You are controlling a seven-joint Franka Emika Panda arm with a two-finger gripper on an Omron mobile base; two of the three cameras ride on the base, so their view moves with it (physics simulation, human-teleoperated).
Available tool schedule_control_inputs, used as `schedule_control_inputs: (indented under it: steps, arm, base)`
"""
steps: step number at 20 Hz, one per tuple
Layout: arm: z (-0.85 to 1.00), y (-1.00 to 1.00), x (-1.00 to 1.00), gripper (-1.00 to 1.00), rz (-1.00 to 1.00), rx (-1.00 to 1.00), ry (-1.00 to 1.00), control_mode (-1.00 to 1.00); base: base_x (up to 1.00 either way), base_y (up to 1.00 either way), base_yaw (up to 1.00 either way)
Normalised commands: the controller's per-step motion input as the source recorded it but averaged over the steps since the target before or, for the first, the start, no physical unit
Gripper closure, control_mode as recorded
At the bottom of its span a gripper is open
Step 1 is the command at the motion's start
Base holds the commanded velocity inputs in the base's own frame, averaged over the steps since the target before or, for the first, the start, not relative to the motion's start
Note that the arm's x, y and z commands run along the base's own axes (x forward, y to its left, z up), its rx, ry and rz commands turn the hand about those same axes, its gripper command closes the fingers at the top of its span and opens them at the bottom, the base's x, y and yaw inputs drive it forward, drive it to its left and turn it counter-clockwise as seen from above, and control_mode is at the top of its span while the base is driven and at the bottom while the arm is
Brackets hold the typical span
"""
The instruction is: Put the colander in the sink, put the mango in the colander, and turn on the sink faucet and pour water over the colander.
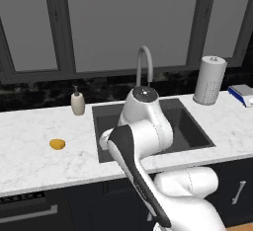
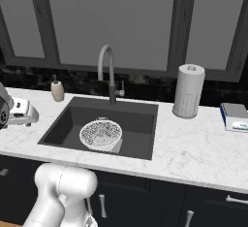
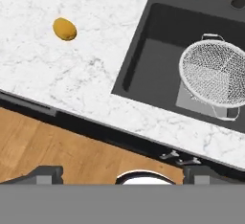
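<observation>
The colander (image 2: 100,135) sits down in the sink (image 2: 58,124), toward the front and near the middle, and it covers part of the lighter grey patch on the sink bottom; it is white and round and full of tiny holes, with small handles on its rim, and nothing lies inside it; the hand view sees the colander (image 3: 214,73) from above in the dark sink (image 3: 153,50).

The mango (image 1: 57,144) lies on the white marble counter (image 1: 29,161), well to the left of the sink and apart from it; the hand view has the mango (image 3: 64,29) alone on the counter too; the beige soap bottle (image 1: 77,102) stands at the back of the counter, just left of the sink.

The sink faucet (image 2: 108,73) stands tall behind the sink, with its spout bent over the basin; a paper towel roll (image 2: 188,91) stands on the counter to the right.

The gripper (image 3: 122,173) has its two dark fingertips spread far apart; it holds nothing and hangs high over the counter's front edge.
</observation>
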Motion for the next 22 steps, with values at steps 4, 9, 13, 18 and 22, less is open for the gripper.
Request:
schedule_control_inputs:
  steps: [4,9,13,18,22]
  arm:
    - [0.0,0.71,0.45,-1.0,0.35,-0.11,0.13,-1.0]
    - [0.0,0.62,0.55,-1.0,0.34,-0.12,0.28,-1.0]
    - [-0.16,0.7,0.51,-1.0,0.15,-0.16,0.2,-1.0]
    - [-0.43,0.49,0.36,-1.0,0.02,-0.13,0.01,-1.0]
    - [-0.61,0.22,0.33,-1.0,0.0,-0.1,-0.01,-1.0]
  base:
    - [0.0,0.0,0.0]
    - [0.0,0.0,0.0]
    - [0.0,0.0,0.0]
    - [0.0,0.0,0.0]
    - [0.0,0.0,0.0]
